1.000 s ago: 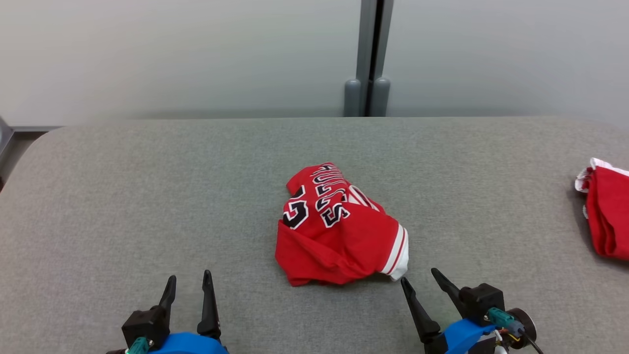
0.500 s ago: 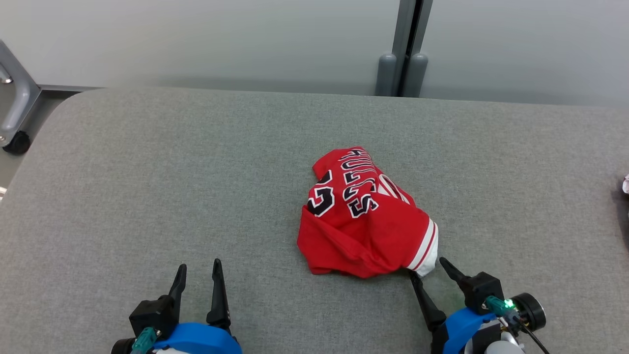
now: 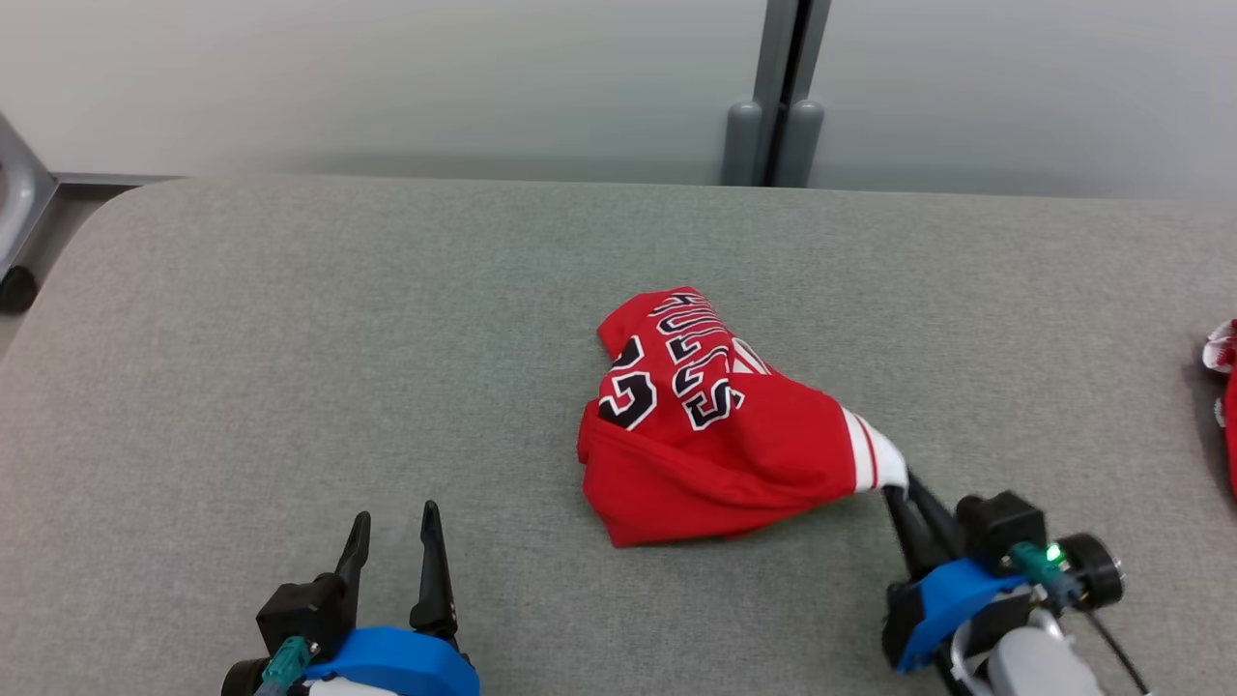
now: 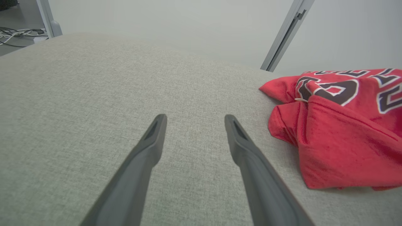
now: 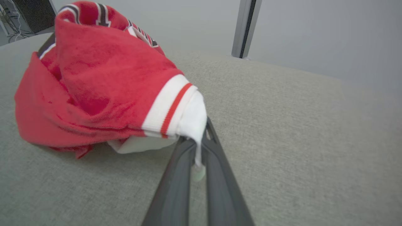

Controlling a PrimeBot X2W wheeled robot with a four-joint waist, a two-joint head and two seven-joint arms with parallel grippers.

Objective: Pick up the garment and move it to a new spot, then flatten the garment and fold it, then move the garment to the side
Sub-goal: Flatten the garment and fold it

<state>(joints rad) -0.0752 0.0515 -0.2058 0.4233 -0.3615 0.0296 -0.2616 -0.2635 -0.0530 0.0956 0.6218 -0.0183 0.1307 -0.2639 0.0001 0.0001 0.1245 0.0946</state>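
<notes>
Red jersey (image 3: 715, 454) (lettering crumpled, partly legible): R hand (image 3: 899, 489) pinching its white cuff (image 3: 875, 462), L hand (image 3: 396, 512) spread.

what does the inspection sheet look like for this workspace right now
surface: grey fabric table, flat
job's things: red jersey crumpled mid-table, white cuff drawn toward the right
clutter: another red cloth at the table's right edge
grippers: left gripper open over bare table; right gripper shut on the cuff
cables: wire at the right wrist; floor cables beyond the table
surroundings: pale wall, grey post behind the table
</notes>
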